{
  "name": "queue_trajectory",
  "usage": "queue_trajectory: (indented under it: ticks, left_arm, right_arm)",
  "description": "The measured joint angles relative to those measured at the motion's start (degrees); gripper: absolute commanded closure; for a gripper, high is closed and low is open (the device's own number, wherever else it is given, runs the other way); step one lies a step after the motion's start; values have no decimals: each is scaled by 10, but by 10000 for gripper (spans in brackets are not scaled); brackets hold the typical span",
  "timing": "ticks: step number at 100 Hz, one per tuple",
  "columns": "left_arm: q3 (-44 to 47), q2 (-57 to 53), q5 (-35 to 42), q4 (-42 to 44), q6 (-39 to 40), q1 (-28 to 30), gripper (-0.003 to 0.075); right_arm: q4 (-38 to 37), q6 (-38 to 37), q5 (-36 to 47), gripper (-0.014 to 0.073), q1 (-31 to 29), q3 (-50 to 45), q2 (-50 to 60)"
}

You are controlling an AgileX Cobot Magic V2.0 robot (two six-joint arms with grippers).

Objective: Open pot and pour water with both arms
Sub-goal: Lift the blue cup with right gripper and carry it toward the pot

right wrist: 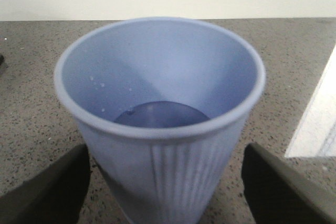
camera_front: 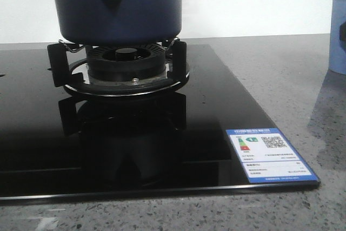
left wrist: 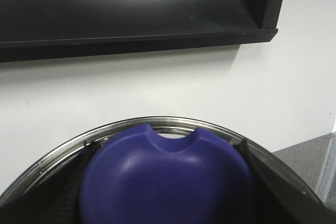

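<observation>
The dark navy pot (camera_front: 116, 6) stands on the gas burner (camera_front: 127, 63) at the back of the front view; its top is cut off by the frame. Only a dark finger of my right gripper shows in that view, at the right edge. In the left wrist view my left gripper (left wrist: 167, 153) is shut on the lid's round blue knob (left wrist: 163, 177), one dark finger (left wrist: 86, 153) on each side; the lid's steel rim (left wrist: 47, 163) arcs behind it. In the right wrist view the pale blue ribbed cup (right wrist: 163, 129), with a little water in it, stands on the counter between the open fingers of my right gripper (right wrist: 165, 184), with a gap on each side.
The black glass hob (camera_front: 216, 106) carries a blue-and-white label (camera_front: 269, 155) at its front right corner. The cup also shows at the right edge of the front view (camera_front: 338, 33) on the speckled grey counter (camera_front: 292, 68). A black range hood (left wrist: 131, 9) hangs on the white wall.
</observation>
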State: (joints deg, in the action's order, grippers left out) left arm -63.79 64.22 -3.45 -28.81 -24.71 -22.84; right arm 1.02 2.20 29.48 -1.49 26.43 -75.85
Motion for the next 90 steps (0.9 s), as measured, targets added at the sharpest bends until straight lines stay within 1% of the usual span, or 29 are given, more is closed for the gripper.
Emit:
queue_trajectory:
  ticks: [15, 44, 51, 71, 77, 90]
  left_arm:
    - [0, 0, 0, 0, 0, 0, 358]
    - [0, 0, 0, 0, 0, 0, 358]
    - [0, 0, 0, 0, 0, 0, 358]
    - [0, 0, 0, 0, 0, 0, 358]
    - [0, 0, 0, 0, 0, 0, 358]
    - [0, 0, 0, 0, 0, 0, 358]
  right_arm:
    - [-19, -1, 51, 55, 0, 0, -30]
    - [-21, -1, 153, 55, 0, 0, -104]
    - [-21, -1, 168, 55, 0, 4, -120]
    - [-21, -1, 177, 63, 0, 21, -147]
    - [-21, -1, 178, 99, 0, 26, -148]
    - [-21, -2, 178, 239, 0, 27, -148]
